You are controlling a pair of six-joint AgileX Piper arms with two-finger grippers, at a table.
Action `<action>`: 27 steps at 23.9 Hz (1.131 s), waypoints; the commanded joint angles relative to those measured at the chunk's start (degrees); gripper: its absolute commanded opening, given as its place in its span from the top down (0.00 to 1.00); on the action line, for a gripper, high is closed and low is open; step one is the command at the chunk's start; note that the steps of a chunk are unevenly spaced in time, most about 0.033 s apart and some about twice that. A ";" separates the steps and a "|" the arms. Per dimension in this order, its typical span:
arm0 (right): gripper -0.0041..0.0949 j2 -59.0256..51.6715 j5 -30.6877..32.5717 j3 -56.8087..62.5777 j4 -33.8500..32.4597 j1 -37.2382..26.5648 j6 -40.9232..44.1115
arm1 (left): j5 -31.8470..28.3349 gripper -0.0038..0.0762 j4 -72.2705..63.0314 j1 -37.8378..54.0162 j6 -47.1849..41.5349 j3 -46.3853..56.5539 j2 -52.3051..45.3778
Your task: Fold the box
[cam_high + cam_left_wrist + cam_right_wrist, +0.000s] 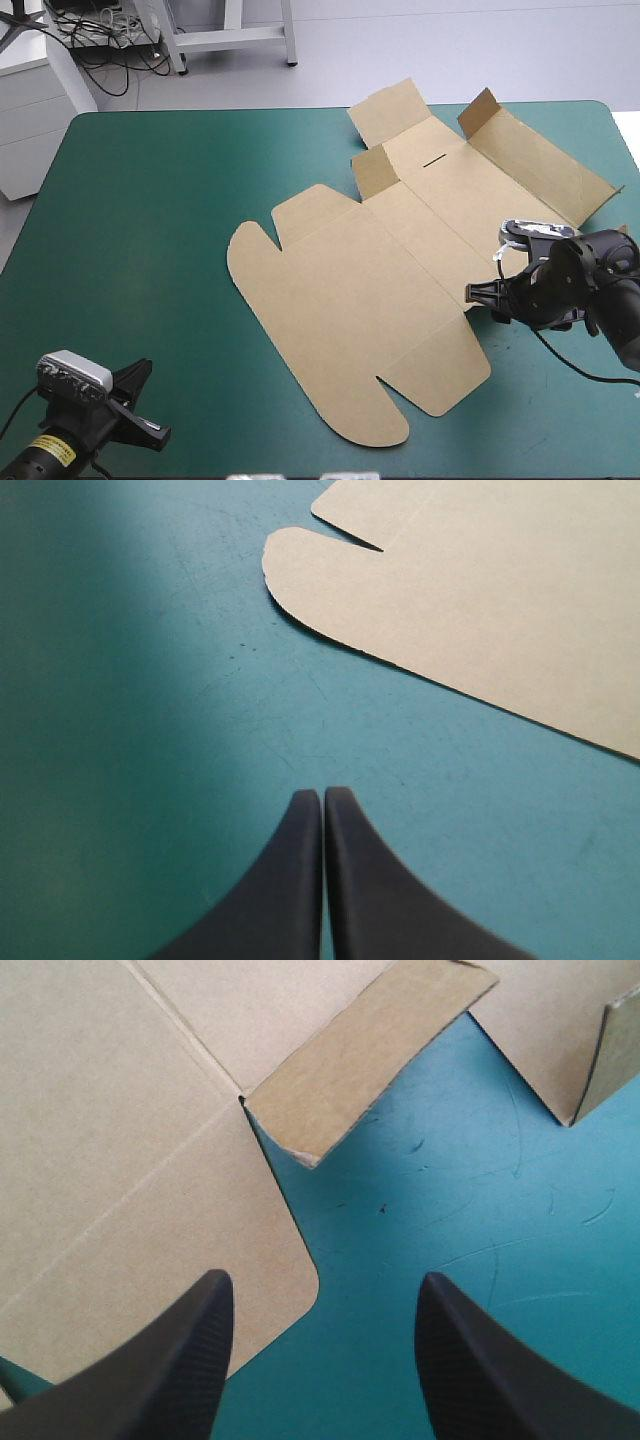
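Brown box [380, 290], flat (far flaps up)

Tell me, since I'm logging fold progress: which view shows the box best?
The high view: nearly the whole box shows, far flaps raised. Left wrist shows one rounded corner; right wrist, a raised flap.

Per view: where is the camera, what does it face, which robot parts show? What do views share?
High view: above and behind, looking down on the box; both arms show.
Left wrist view: above shut left gripper, facing a rounded flap.
Right wrist view: above open right gripper, facing a raised flap.
All share the box.
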 commanded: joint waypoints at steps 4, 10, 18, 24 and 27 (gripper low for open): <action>0.44 1.75 4.02 -1.74 -4.64 -0.12 5.20 | -3.91 0.96 -0.67 -0.01 -0.55 -1.59 0.88; 0.44 3.21 1.73 -3.39 -3.62 -0.12 15.76 | -3.91 0.96 -0.67 -0.01 -0.55 -1.59 0.88; 0.44 4.74 -4.66 -3.50 -2.78 -0.12 28.37 | -3.91 0.96 -0.67 -0.01 -0.55 -1.59 0.88; 0.44 10.81 -8.00 -3.50 -0.72 -3.09 29.10 | -3.91 0.96 -0.67 -0.01 -0.55 -1.59 0.88; 0.45 14.02 -8.93 -3.50 -0.13 -4.20 28.72 | -3.91 0.96 -0.67 -0.01 -0.55 -1.59 0.88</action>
